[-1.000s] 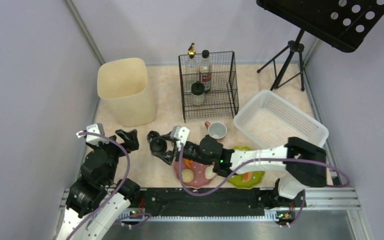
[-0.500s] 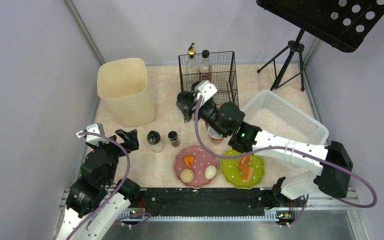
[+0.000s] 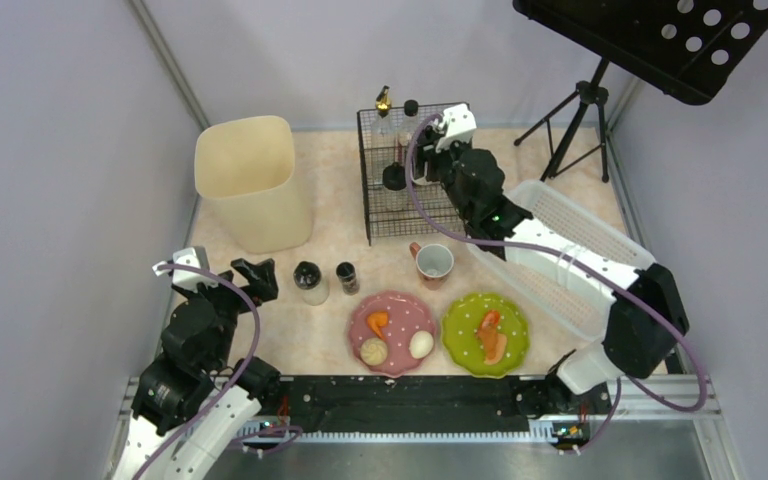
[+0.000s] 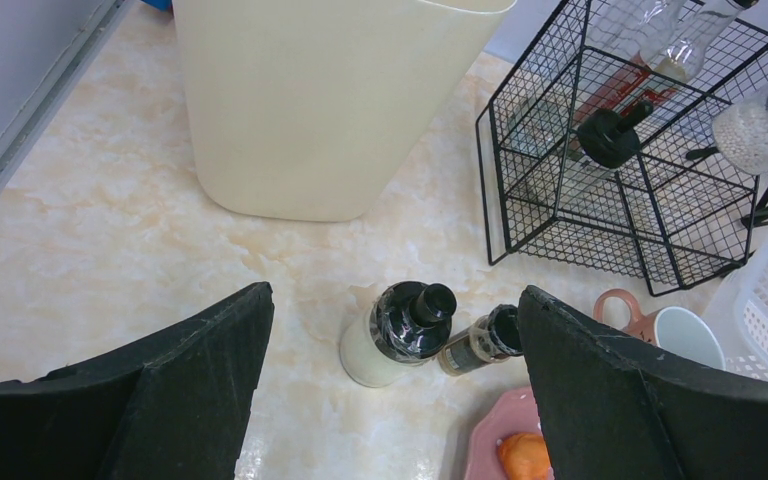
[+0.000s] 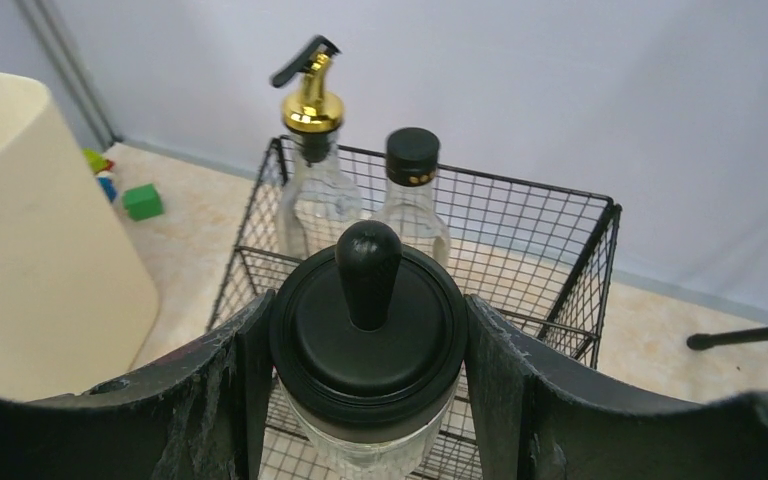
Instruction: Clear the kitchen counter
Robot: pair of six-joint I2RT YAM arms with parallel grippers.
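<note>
The right pincer (image 5: 368, 400) is clamped on a black-lidded glass jar (image 5: 368, 330), with the wire basket (image 5: 570, 260) just ahead of and below it. The left pincer (image 4: 392, 296) gapes wide and empty; the kitchen counter (image 4: 80, 250) lies beneath it, two dark-capped bottles (image 4: 400, 330) standing under its jaws.

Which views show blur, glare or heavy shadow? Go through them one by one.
Top external: even, soft light, faint shadows on the kitchen counter, all sharp. Left wrist: own dark fingers fill the bottom corners; wire basket crisp. Right wrist: the close black-lidded jar looks sharp, its flanking fingers soft-edged.
</note>
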